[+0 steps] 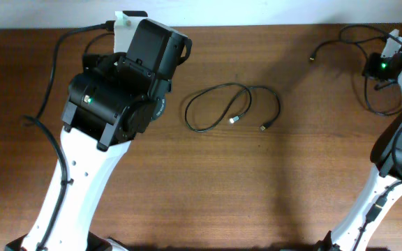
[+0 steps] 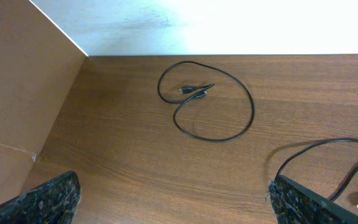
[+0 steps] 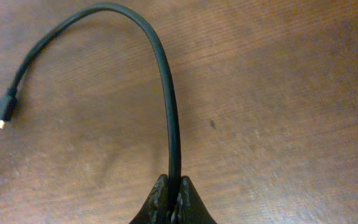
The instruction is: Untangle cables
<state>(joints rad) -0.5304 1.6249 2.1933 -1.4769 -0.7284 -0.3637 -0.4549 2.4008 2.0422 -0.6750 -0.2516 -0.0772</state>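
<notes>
One thin black cable [image 1: 218, 94] lies in a loose loop at mid-table, both plugs [image 1: 234, 120] resting on the wood. In the left wrist view a second cable [image 2: 229, 84] lies coiled near the back wall. Part of another cable [image 2: 319, 146] shows at the lower right. My left gripper [image 2: 173, 202] is open and empty, above the table and short of the coil. My right gripper [image 3: 174, 190] is shut on a cable [image 3: 166, 93] that arcs away to a gold-tipped plug [image 3: 4, 115]. From overhead, that gripper [image 1: 386, 64] is at the far right back, with its cable [image 1: 340, 33] trailing left.
A brown cardboard panel [image 2: 17, 93] stands at the left, and a white wall [image 2: 229, 25] runs along the table's back edge. The left arm's thick black cable [image 1: 51, 77] hangs by its base. The right arm [image 1: 396, 146] stands along the right edge.
</notes>
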